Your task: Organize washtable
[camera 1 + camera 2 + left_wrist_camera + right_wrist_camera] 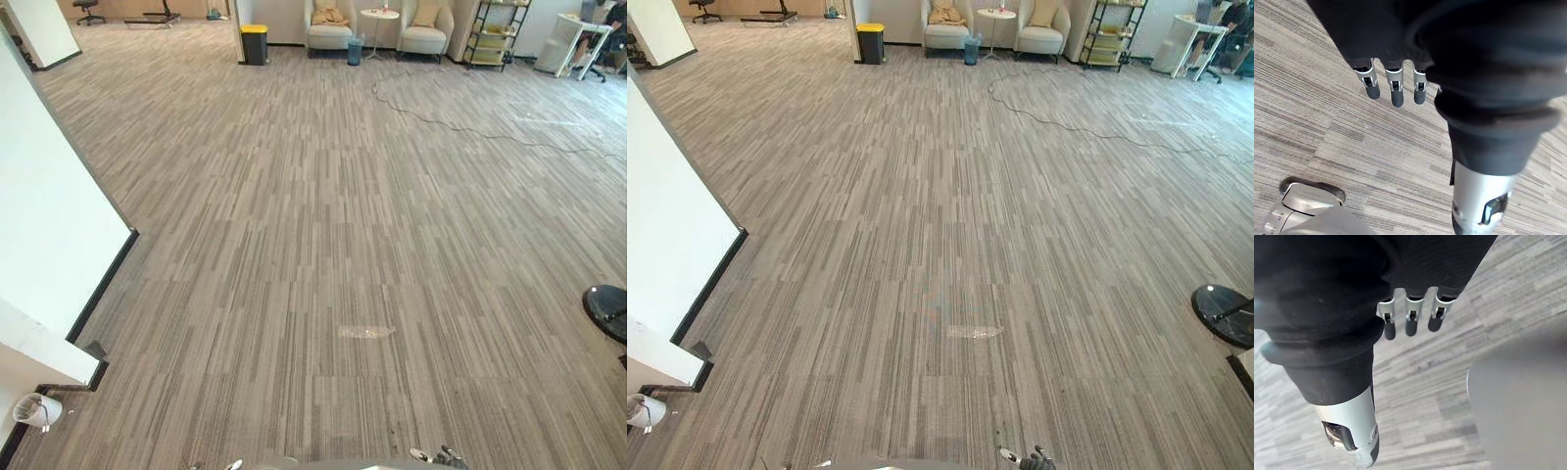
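My left hand (1396, 90) hangs over grey striped carpet, its fingers straight and relaxed with nothing in them, and its thumb (1481, 208) stands apart. My right hand (1410, 323) hangs the same way, open and holding nothing, thumb (1352, 431) to the side. The tips of the right hand (438, 455) show at the bottom edge of the left eye view. A white wall or cabinet side (49, 225) with a dark base strip runs along the left, and a small white roll-like object (37, 409) sits at its near corner.
Wide carpet floor (323, 225) stretches ahead. At the far end stand a black bin with a yellow lid (254, 43), two armchairs (329, 29), a small round table (379, 15) and a shelf rack (495, 34). A cable (460, 127) lies on the floor. A black round base (607, 308) sits at the right.
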`<state>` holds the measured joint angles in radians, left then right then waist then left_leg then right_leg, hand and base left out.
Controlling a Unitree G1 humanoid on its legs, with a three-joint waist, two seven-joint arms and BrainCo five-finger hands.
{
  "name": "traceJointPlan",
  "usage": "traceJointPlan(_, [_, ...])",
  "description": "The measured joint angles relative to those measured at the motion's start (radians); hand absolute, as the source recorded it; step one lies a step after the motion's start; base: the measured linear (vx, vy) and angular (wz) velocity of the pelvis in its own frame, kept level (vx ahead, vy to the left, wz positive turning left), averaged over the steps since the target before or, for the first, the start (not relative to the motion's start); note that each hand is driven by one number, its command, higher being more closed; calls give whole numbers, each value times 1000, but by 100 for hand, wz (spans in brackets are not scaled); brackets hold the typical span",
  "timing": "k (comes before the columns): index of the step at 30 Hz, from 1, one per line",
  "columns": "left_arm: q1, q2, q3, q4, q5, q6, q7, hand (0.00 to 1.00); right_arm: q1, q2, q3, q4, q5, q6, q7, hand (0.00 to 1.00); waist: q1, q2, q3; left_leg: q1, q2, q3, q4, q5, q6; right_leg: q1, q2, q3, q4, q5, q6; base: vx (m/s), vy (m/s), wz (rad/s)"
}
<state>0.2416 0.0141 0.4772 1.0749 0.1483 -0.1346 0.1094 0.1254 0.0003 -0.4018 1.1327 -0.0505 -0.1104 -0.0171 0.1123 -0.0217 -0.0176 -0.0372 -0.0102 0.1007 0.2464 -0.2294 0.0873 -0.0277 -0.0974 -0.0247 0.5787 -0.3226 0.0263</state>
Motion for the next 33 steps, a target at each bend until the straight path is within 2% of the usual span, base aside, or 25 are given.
traceJointPlan(2, [4, 8, -16, 16, 2, -1, -1, 0, -22, -14, 29, 8, 0, -1, 0, 0, -16, 12, 7, 27, 38, -7, -23, -1, -2, -94, 49, -35, -41, -23, -5, 69, -94, -1])
traceJointPlan(4, [13, 9, -17, 28, 3, 0, -1, 0, -29, -20, 50, -7, 0, -4, -1, 0, -31, 13, 14, 62, 64, -17, -33, -3, -23, -154, 65, -52, -140, 11, 6, 119, -131, 32])
traceJointPlan(5, [13, 14, -16, 16, 6, -1, -1, 0, -20, -23, 77, -23, -6, -5, -2, 0, -41, -6, 22, 90, 55, -27, -18, -13, -57, -154, 47, -52, -261, 121, 12, 178, -162, 48])
traceJointPlan(6, [13, 30, -15, 10, 15, -2, -1, 0, -10, -18, 110, -42, -10, -6, -3, 0, -43, -35, 30, 104, 32, -44, 22, -45, -75, -168, 13, -41, -275, 316, 27, 202, -174, 44])
traceJointPlan(7, [9, 28, -13, 16, 18, 2, 1, 0, -7, -19, 118, -49, -13, -7, -3, 0, -39, -25, 30, 99, 40, -53, 49, -59, -85, -167, 18, -51, -249, 303, 23, 216, -194, 30])
traceJointPlan(8, [-2, 9, -13, 13, 21, -3, 1, 0, -10, -31, 148, -58, -25, -6, -5, 0, -41, 2, 26, 92, 66, -73, 64, -65, -96, -166, 33, -56, -242, 292, 22, 142, -136, 19])
traceJointPlan(10, [-40, -2, -12, 10, 22, -3, 2, 0, -22, -31, 169, -66, -33, -11, -4, 0, -41, 14, 42, 84, 77, -99, 49, -72, -117, -170, 44, -73, -243, 264, 3, 119, -185, 29])
traceJointPlan(12, [-63, -22, -5, -2, 22, -3, 2, 0, -9, -29, 169, -103, -31, -15, -4, 0, -47, 24, 51, 83, 70, -147, 21, -64, -128, -168, 31, -118, -231, 235, -6, 61, -143, 58])
traceJointPlan(16, [-82, -30, -3, -24, 22, -4, 3, 0, -5, -27, 169, -96, -33, -14, -6, 0, -41, 12, 47, 98, 76, -223, -31, -50, -141, -163, 6, -188, -172, 164, -12, 77, -126, 63])
traceJointPlan(20, [-66, -32, 12, -24, 19, -4, 4, 0, -2, -24, 161, -85, -34, -18, -5, 0, -43, 10, 40, 124, 122, -263, -55, -54, -166, -123, 41, -244, -168, 100, -30, 171, -130, 34])
traceJointPlan(21, [-56, -33, 28, -23, 19, -4, 4, 0, -3, -18, 141, -80, -34, -18, -5, 0, -42, 13, 35, 125, 137, -265, -23, -59, -179, -103, 59, -252, -179, 93, -43, 241, -135, 8])
traceJointPlan(23, [-56, -31, 47, -26, 11, -4, 4, 0, -3, -7, 126, -77, -31, -18, -6, 0, -42, -2, 36, 82, 143, -262, 96, -62, -185, -72, 73, -258, -204, 95, -51, 283, -148, 2])
traceJointPlan(25, [-59, -30, 67, -33, 9, -4, 4, 0, -3, -5, 127, -76, -28, -18, -7, 0, -41, -3, 48, 11, 151, -220, 296, -65, -193, 10, 82, -255, -274, 102, -66, 234, -80, -2])
traceJointPlan(26, [-57, -32, 67, -35, 9, -4, 4, 0, -3, -6, 128, -77, -28, -18, -7, 0, -41, -6, 53, -2, 151, -201, 320, -67, -192, 32, 81, -255, -289, 103, -67, 195, -18, 2])
traceJointPlan(29, [-56, -39, 62, -44, 0, -5, 2, 0, -4, -9, 126, -75, -28, -18, -8, 0, -41, 6, 57, -103, 122, -132, 331, -79, -181, 94, 58, -246, -329, 101, -63, 147, 90, -2])
traceJointPlan(30, [-57, -38, 56, -45, -2, -7, 3, 0, -4, -8, 123, -72, -25, -18, -8, 0, -41, 8, 57, -148, 98, -121, 242, -70, -180, 97, 40, -241, -329, 91, -38, 111, 129, -5])
traceJointPlan(31, [-56, -40, 47, -45, -2, -6, 3, 0, -6, -10, 124, -74, -21, -19, -8, 0, -41, 18, 59, -163, 93, -121, 182, -35, -175, 97, 39, -238, -322, 84, -24, 159, 196, -25])
traceJointPlan(32, [-43, -42, 36, -44, -2, -6, 3, 0, -8, -18, 131, -73, -21, -15, -7, 0, -26, 25, 64, -148, 79, -94, 161, 29, -141, 97, 22, -205, -305, 67, 2, 195, 181, -27])
traceJointPlan(33, [-36, -33, 32, -46, -2, -6, 3, 0, 2, -12, 150, -83, -20, -18, -8, 0, -18, 11, 55, -131, 61, -70, 135, 37, -130, 100, 7, -188, -314, 65, 6, 207, 165, -26])
